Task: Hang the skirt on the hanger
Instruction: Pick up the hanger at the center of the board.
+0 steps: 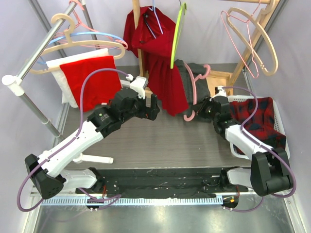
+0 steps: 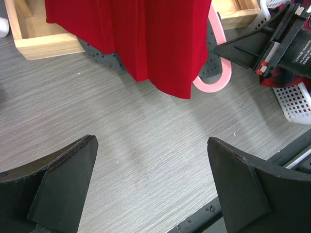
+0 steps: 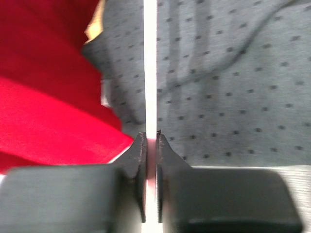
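Observation:
A grey dotted skirt (image 1: 187, 80) lies at the back of the table, partly under a red skirt (image 1: 165, 80) that hangs down from the wooden rack. A pink hanger (image 1: 195, 92) lies across the grey skirt. My right gripper (image 1: 204, 109) is shut on the hanger's thin bar (image 3: 150, 58), with grey fabric (image 3: 233, 73) right of it and red fabric (image 3: 48, 111) left. My left gripper (image 1: 154, 108) is open and empty above bare table (image 2: 150, 145), just short of the red skirt's hem (image 2: 160, 73). The curled end of the hanger's arm (image 2: 216, 83) shows beside that hem.
A white basket (image 1: 281, 127) holding a plaid garment (image 1: 257, 114) stands at the right. A wooden rack base (image 1: 221, 76) is behind the skirts. A metal rail (image 1: 43, 46) at the left carries hangers and a red cloth (image 1: 95, 80). More hangers (image 1: 252, 39) hang at the top right.

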Controlling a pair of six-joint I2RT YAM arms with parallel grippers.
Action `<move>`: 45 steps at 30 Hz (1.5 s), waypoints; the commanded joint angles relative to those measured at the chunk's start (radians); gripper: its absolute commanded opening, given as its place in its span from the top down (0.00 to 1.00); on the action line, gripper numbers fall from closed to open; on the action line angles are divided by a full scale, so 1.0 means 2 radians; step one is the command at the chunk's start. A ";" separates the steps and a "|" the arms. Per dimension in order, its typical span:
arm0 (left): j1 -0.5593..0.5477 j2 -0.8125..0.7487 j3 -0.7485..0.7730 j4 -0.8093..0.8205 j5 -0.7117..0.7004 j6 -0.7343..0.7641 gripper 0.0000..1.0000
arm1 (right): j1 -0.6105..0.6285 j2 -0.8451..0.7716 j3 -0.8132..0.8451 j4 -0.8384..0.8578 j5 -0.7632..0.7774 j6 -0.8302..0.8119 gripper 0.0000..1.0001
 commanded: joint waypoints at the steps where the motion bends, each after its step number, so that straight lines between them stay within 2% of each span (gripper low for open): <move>1: 0.001 -0.004 0.003 0.016 -0.006 -0.003 0.00 | 0.001 -0.004 -0.013 0.071 -0.075 0.011 0.99; 5: 0.001 -0.006 0.003 0.015 -0.007 -0.003 0.00 | 0.001 0.012 -0.007 0.061 -0.074 0.001 0.99; 9: 0.002 -0.005 0.003 0.014 -0.009 -0.003 0.00 | 0.005 0.002 0.020 0.001 -0.037 -0.029 0.99; 18: 0.001 -0.002 0.006 0.016 -0.010 -0.003 0.00 | 0.009 -0.045 0.160 -0.168 0.091 -0.116 0.99; 24: 0.001 -0.005 0.006 0.017 -0.009 -0.003 0.00 | 0.010 -0.058 0.243 -0.224 0.134 -0.162 0.99; 32: 0.001 -0.007 0.008 0.015 -0.010 -0.001 0.00 | 0.010 -0.064 0.350 -0.265 0.139 -0.211 0.99; 45: 0.002 -0.009 0.003 0.017 -0.011 -0.003 0.00 | 0.010 -0.036 0.516 -0.284 0.140 -0.227 0.99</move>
